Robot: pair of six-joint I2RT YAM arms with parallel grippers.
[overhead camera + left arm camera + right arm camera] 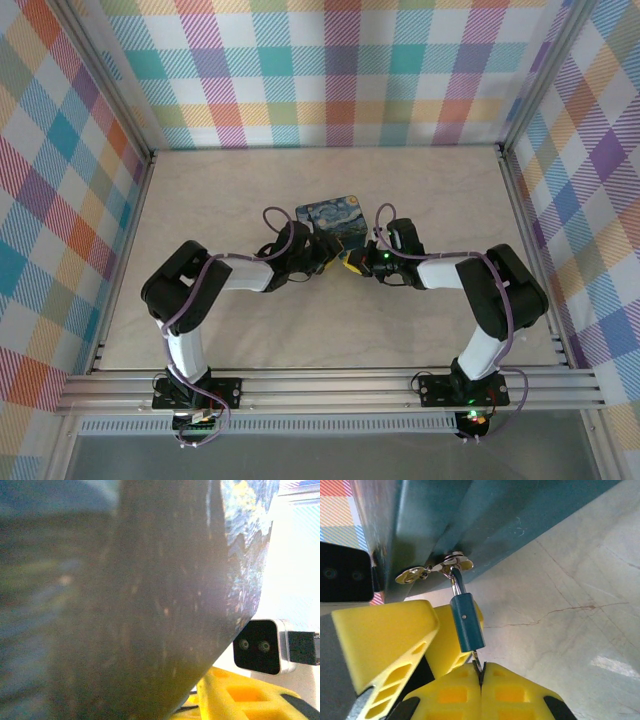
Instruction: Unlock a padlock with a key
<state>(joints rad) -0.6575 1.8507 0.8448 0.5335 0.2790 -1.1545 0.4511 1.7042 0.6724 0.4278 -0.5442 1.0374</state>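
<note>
Right wrist view: right gripper (481, 674) fingers are pressed together, pinching the slim dark key (479, 663). Its tip meets the base of the teal padlock (468, 623) just ahead of the fingertips. The silvery shackle (456, 584) hangs from the shiny hasp (432, 571) of the tin (485, 515). The top view adds the left gripper (322, 256) against the tin's painted lid; we cannot tell its grip.

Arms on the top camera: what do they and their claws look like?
The left arm and right arm have black joints, white links and purple cables looped alongside; a green light glows on the right wrist. The right claw has blocky yellow fingers with moulded rectangular pockets.
</note>
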